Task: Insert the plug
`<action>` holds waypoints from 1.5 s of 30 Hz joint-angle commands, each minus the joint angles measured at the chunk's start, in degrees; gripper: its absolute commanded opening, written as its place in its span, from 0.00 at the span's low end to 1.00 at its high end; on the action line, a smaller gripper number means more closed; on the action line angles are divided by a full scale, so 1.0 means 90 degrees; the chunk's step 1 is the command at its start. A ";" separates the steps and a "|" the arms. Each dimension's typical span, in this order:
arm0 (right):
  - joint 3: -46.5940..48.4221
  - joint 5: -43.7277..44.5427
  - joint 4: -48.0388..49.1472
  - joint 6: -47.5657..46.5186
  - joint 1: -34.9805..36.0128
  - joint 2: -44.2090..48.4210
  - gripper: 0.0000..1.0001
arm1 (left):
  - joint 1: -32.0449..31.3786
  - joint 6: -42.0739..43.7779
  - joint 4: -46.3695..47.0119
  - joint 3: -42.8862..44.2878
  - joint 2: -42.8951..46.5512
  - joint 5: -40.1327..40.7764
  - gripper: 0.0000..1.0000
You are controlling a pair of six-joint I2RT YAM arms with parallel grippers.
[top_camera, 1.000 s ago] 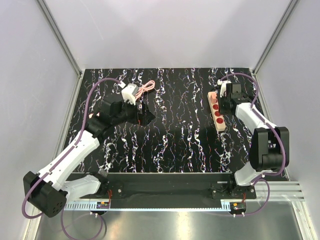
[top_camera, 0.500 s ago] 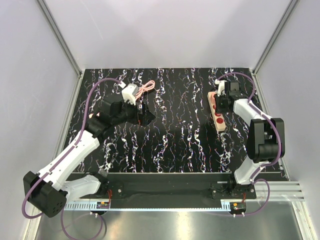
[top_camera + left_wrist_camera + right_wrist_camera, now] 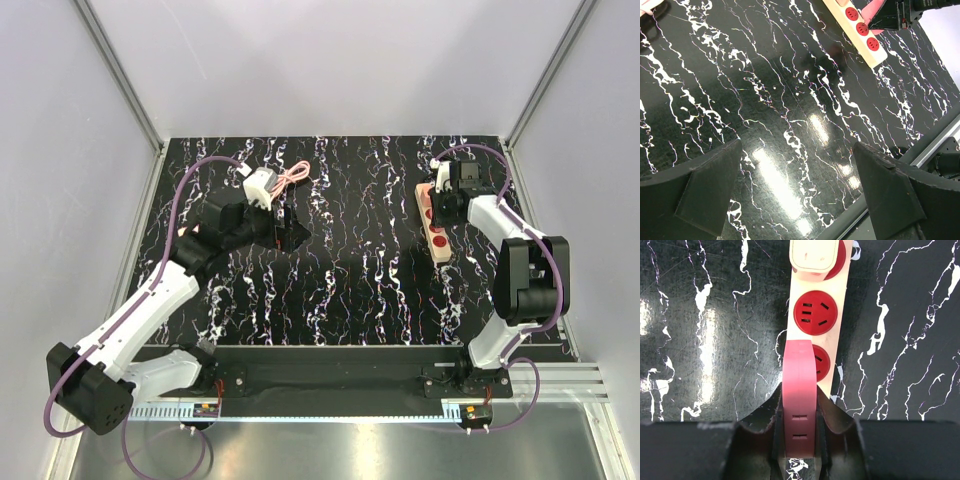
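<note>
Salmon-pink, the plug (image 3: 800, 385) sits clamped edge-on in our right gripper (image 3: 801, 410), above the nearest red socket (image 3: 822, 362) of the power strip (image 3: 841, 347), ready for seating (prongs hidden). The strip runs toward 12 o'clock, with bare table (image 3: 715, 340) at 3 and 9. Our left gripper (image 3: 800, 192) hangs wide open and empty.

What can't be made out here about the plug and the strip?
- Right wrist: plug, held in the right gripper, shows edge-on; its prongs are hidden.
- Right wrist: the plug covers part of the third socket on the power strip; contact unclear.
- Right wrist: cream block cut by the top edge.
- Top external: plug too small to pick out at the gripper.
</note>
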State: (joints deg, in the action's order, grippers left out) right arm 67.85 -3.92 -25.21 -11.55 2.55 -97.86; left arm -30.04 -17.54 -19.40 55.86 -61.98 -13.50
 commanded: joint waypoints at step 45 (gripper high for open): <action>0.0312 0.0182 -0.0177 0.0395 -0.0058 -0.0366 0.00 | 0.0106 0.0084 0.0310 0.0073 0.0148 -0.0112 0.99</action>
State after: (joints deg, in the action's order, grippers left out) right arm 69.06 -2.63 -26.33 -9.15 2.39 -100.09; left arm -29.47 -17.43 -19.44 55.86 -61.98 -13.50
